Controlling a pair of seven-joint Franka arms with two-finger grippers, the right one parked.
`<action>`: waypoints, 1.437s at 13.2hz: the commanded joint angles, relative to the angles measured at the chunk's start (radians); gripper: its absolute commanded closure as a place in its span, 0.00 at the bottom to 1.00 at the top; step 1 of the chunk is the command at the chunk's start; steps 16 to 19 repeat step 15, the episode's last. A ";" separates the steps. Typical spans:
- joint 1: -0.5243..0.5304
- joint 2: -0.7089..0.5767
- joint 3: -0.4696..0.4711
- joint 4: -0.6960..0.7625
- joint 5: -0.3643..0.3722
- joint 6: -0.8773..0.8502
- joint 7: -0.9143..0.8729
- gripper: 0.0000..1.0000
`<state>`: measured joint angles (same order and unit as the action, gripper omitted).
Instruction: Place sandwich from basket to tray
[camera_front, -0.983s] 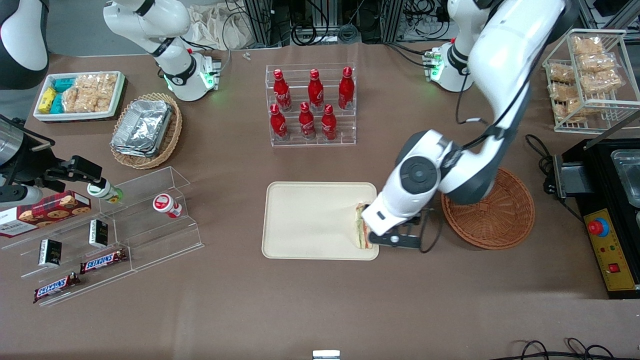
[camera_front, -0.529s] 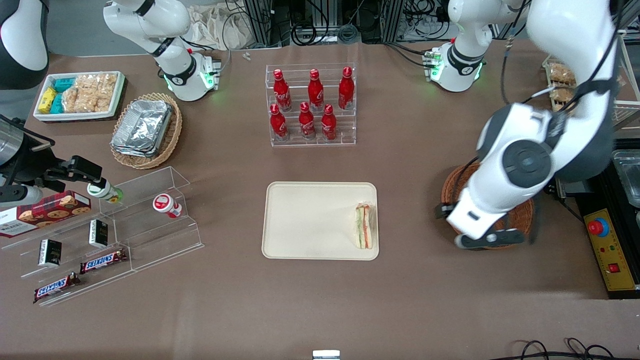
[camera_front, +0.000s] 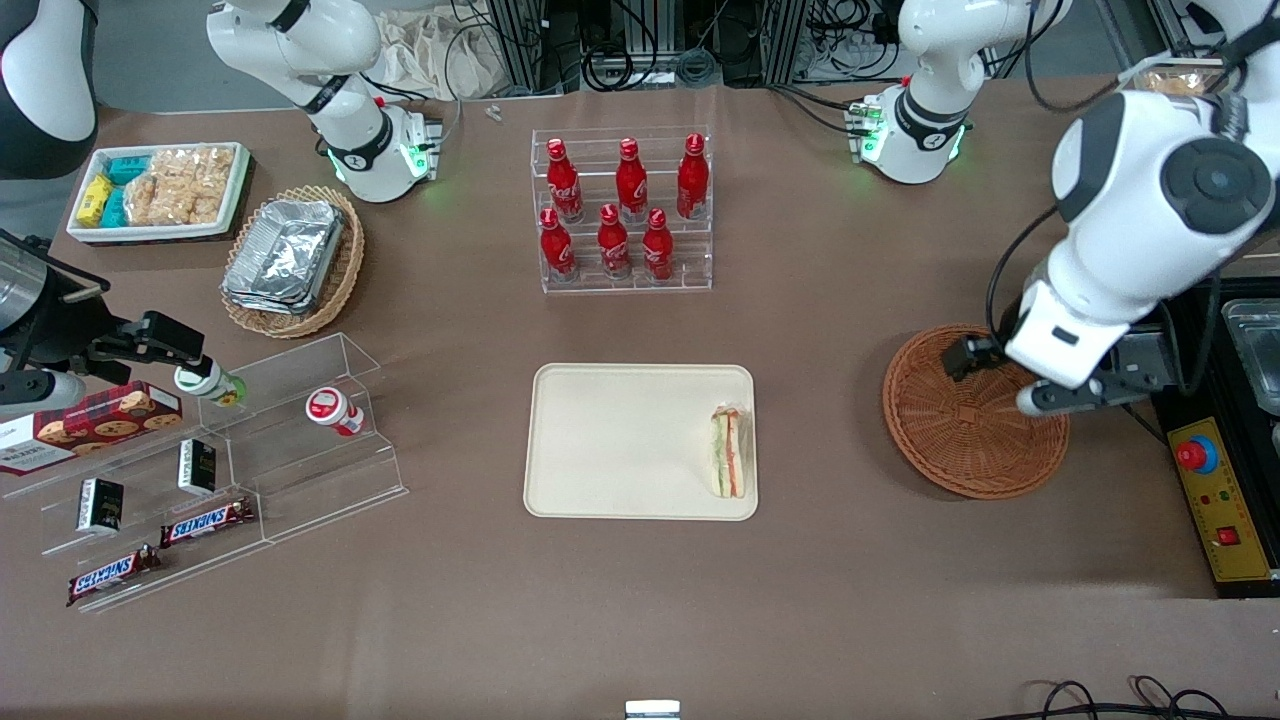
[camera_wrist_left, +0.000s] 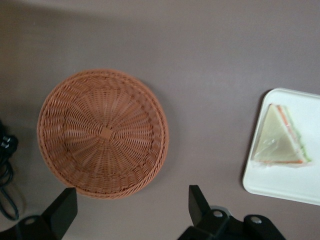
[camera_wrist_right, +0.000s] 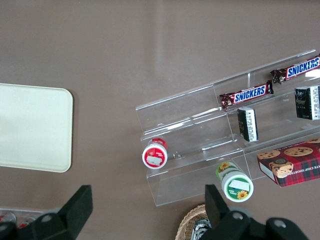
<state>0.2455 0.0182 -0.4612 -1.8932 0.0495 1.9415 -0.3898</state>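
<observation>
Sandwich (camera_front: 729, 452) lies on the tray (camera_front: 620, 440), at its edge toward my working arm's end. My claw (camera_wrist_left: 131, 210) hangs spread and empty above the basket (camera_front: 960, 440).

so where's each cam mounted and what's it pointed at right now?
Front: high, facing the robots, looking down on the table; shows both arms, the left pincer above the basket, the sandwich on the tray.
Left wrist: looks straight down past its open pincer at basket, sandwich and tray corner.
Right wrist: looks down on the acrylic shelf; parked fingers show.
Shared: all three see the tray.
</observation>
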 joint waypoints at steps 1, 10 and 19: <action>0.014 -0.081 -0.004 -0.087 -0.027 0.045 0.015 0.01; 0.002 0.046 0.138 0.074 -0.057 0.016 0.278 0.00; -0.253 0.082 0.470 0.246 -0.060 -0.165 0.328 0.00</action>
